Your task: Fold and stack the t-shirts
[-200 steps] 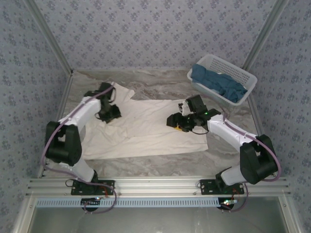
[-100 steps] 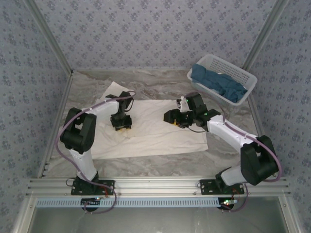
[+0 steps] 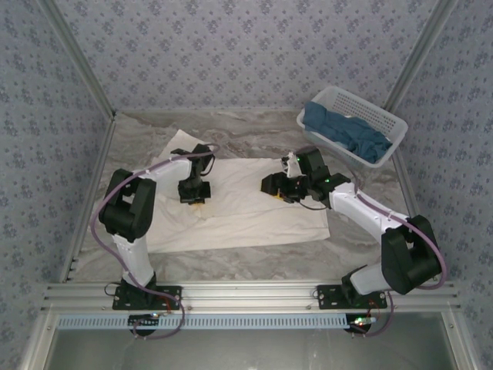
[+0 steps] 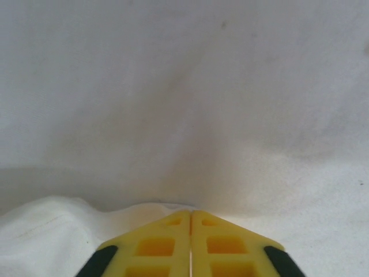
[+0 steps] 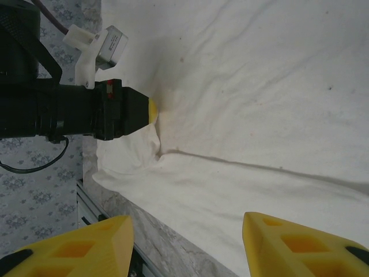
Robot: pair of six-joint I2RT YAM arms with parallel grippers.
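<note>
Left gripper (image 4: 191, 212) is down on the cream-white t-shirt (image 3: 254, 212), its yellow fingers pressed together and pinching a small ridge of cloth on the shirt's left half. Right gripper (image 5: 185, 219) hovers over the shirt's right part, fingers spread, nothing between them. The shirt lies spread on the marble surface (image 3: 254, 131). Dark teal t-shirts (image 3: 347, 132) sit heaped in the white basket (image 3: 394, 123), far right.
</note>
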